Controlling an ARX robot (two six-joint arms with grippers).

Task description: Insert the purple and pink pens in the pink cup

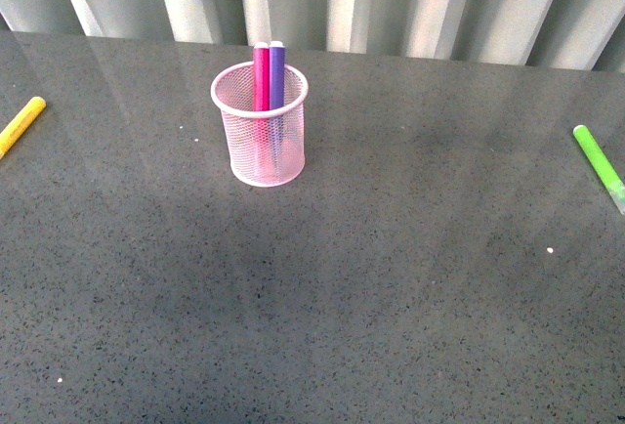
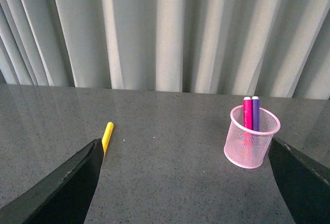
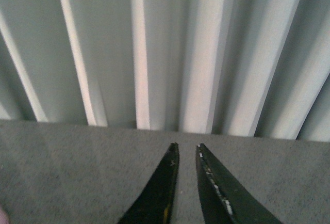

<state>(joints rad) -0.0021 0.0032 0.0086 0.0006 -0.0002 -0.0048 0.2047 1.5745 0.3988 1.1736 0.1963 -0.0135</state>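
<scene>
I see table (image 1: 391,297) bare mid-field | pink cup (image 1: 260,126) upright, pink pen (image 1: 261,72) and purple pen (image 1: 277,72) standing inside | left gripper (image 2: 183,182) spread wide, empty | right gripper (image 3: 185,182) nearly closed, empty | I'd retreat high, avoiding the cup.

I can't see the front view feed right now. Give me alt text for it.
A pink cup stands upright on a dark grey table, holding the pink pen and purple pen side by side. A yellow marker lies far left, a green marker far right; no arms visible.
</scene>
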